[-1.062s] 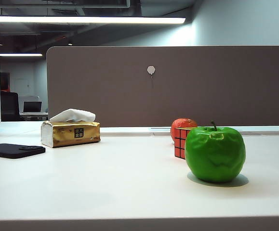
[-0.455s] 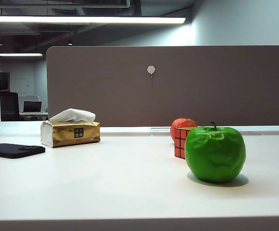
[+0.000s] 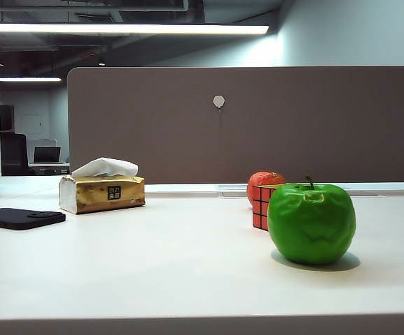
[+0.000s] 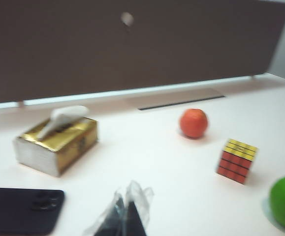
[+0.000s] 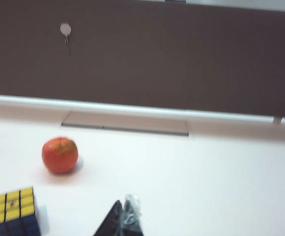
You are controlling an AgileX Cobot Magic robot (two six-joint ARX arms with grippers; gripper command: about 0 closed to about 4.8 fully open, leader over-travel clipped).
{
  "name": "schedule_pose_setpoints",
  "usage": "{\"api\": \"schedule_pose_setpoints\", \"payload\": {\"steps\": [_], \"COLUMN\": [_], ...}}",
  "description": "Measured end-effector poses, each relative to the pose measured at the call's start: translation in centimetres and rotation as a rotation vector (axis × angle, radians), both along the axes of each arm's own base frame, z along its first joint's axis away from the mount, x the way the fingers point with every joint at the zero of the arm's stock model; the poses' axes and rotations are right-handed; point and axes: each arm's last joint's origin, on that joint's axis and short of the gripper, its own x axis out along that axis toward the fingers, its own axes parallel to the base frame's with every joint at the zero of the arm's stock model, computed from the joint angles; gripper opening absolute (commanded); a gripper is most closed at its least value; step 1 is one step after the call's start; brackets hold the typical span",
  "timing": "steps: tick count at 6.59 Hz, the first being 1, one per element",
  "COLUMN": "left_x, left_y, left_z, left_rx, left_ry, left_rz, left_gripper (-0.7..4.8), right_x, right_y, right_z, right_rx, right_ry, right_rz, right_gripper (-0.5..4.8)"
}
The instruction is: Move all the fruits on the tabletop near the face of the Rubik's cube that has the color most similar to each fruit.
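Exterior view: two fruits (image 3: 311,223), one cube (image 3: 262,206)

white tabletop (image 3: 153,265), green apple (image 3: 311,223), Rubik's cube (image 3: 260,206), tissue box (image 3: 102,193)

The left gripper (image 4: 127,216), dark fingers wrapped in clear film, shows at the lower middle of the left wrist frame with tips pressed together. The right gripper (image 5: 125,219) looks the same, tips together, at the lower middle. Both hang above the surface, holding nothing.
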Motion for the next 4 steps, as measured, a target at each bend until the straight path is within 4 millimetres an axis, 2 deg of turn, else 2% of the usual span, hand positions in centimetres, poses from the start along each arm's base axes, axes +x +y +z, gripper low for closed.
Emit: {"api": "schedule_pose_setpoints", "payload": {"steps": [2,3,4], "left_x": [1.0,1.4,3.6], "left_y": [-0.1,-0.1,-2.4], "left_z": [0.8,0.8,0.3], "left_rx": [0.000,-0.001,0.009], "left_ry": [0.054,0.062,0.112], "left_rz": [-0.040,-0.049,-0.232], "left_gripper": [-0.05,-0.05,-0.05], "right_x": [1.2,1.8,5.3], "right_y": [0.1,0.1,0.1], "right_z": [3.4,4.3,5.6], "right_rx": [0.004,0.005,0.010], "right_ry": [0.109,0.127,0.239], "right_rz": [0.027,0.045,0.052], "right_gripper": [-0.01,-0.01,-0.01]}}
